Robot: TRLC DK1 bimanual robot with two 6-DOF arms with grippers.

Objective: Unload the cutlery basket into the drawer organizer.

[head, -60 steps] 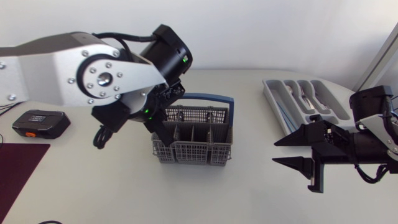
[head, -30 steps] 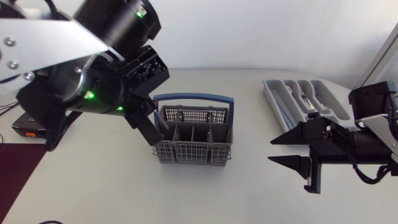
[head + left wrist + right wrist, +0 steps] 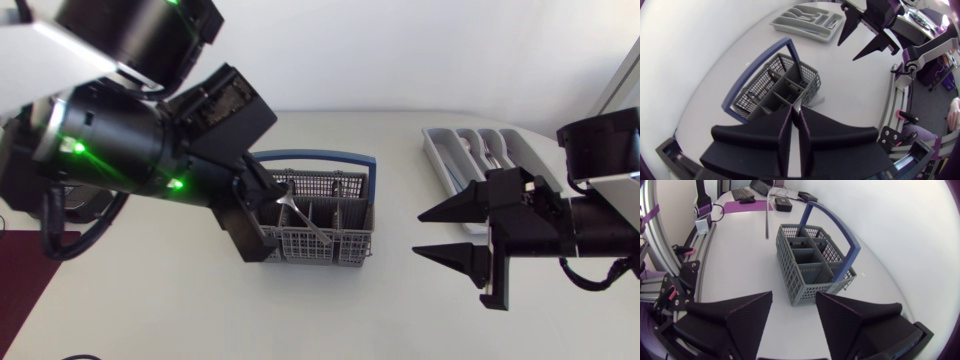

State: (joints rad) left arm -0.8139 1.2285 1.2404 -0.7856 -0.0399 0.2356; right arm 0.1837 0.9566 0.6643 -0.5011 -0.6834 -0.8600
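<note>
Cutlery basket (image 3: 350,240), grey mesh with a blue hoop handle, stands upright about mid-table, nearer the far edge than the near one. Biggest first: white table (image 3: 400,300) carries everything. My left arm (image 3: 110,150) comes in from the table's left edge and fills most of that side, green lights lit on its black joint, wrist high over the basket's left end. My right arm (image 3: 590,220) comes in low from the right edge, pointing toward the basket. Drawer organizer (image 3: 436,155), a grey tray with lengthwise slots, lies by the far right corner, well apart from the basket, with some cutlery already in its slots. Dark red mat (image 3: 18,285) shows at the near left corner. Right gripper (image 3: 418,233) sits between basket and right edge, fingers spread wide, nothing in them, touching nothing. Left gripper (image 3: 795,109) has its fingers pressed nearly together, clamped from both sides on the upper end of a thin silver utensil (image 3: 305,222). That piece hangs slanted over the basket's front compartments. I can't tell if it's a fork, knife or spoon, nor whether its lower end is clear of the basket.
</note>
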